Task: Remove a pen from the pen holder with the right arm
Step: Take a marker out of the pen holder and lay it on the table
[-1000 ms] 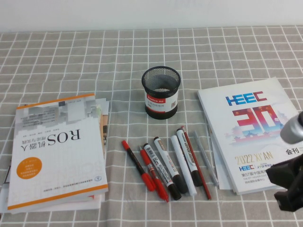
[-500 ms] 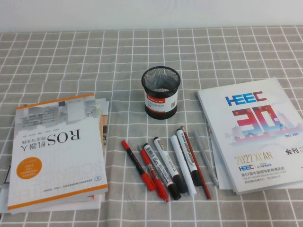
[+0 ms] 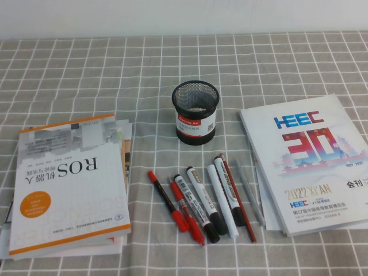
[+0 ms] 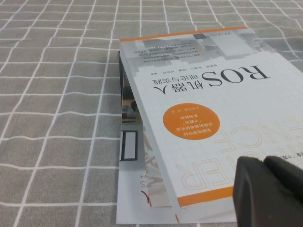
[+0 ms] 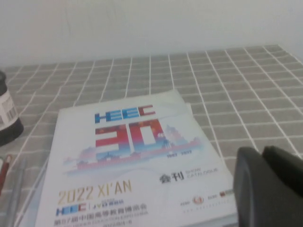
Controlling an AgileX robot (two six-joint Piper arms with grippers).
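The black mesh pen holder (image 3: 196, 112) stands upright mid-table, and no pen shows inside it. Several pens and markers (image 3: 210, 198) lie side by side on the cloth just in front of it, red ones to the left. Neither arm appears in the high view. In the right wrist view my right gripper (image 5: 262, 153) is shut and empty, hovering over the near right corner of the HEEC magazine (image 5: 128, 156), with the pen holder (image 5: 7, 113) far off to its left. My left gripper (image 4: 262, 163) is shut and empty above the ROS book (image 4: 213, 109).
The ROS book (image 3: 66, 178) tops a pile of papers at the left. The HEEC magazine (image 3: 310, 161) lies on other sheets at the right. A grey checked cloth (image 3: 144, 63) covers the table, with a white wall behind.
The right arm, visible at the lower right edge of the high view a second ago, has drawn back out of that view. Pens, holder and books have not moved.
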